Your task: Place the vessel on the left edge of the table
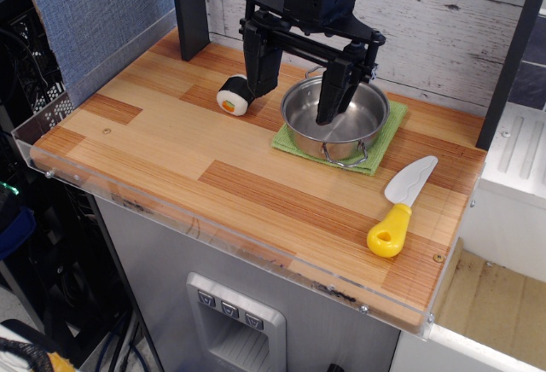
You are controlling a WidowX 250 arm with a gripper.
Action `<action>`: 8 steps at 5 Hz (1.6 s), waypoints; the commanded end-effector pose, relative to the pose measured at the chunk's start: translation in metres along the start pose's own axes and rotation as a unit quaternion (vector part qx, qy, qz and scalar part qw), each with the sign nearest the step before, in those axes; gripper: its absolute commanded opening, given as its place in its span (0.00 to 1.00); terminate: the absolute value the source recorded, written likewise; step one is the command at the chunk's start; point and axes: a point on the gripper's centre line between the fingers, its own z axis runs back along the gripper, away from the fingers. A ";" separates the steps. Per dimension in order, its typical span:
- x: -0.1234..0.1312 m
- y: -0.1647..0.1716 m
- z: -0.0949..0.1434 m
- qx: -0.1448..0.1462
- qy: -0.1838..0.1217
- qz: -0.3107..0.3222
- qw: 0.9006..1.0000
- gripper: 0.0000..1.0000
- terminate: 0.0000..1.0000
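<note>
The pincer (297,99) is spread wide over the steel pot (335,120): one finger hovers above the bowl, the other outside its left rim, toward the sushi roll (233,95).

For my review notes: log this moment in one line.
gripper: open, hovering higher than the pot | pot: on green cloth | not yet moved left

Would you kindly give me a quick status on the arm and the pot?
Gripper open, hovering higher than the pot, no finger inside. Vessel on green cloth, not lifted. Sushi roll lies to its left on the table.
</note>
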 end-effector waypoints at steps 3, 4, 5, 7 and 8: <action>0.064 0.006 -0.011 0.013 -0.035 0.005 0.999 1.00 0.00; 0.087 0.007 -0.020 0.029 -0.062 0.004 0.998 1.00 0.00; 0.104 0.002 -0.035 0.029 -0.077 0.009 0.997 1.00 0.00; 0.126 -0.016 -0.058 -0.012 -0.072 0.012 0.997 1.00 0.00; 0.127 -0.016 -0.041 -0.001 -0.083 0.022 0.996 1.00 0.00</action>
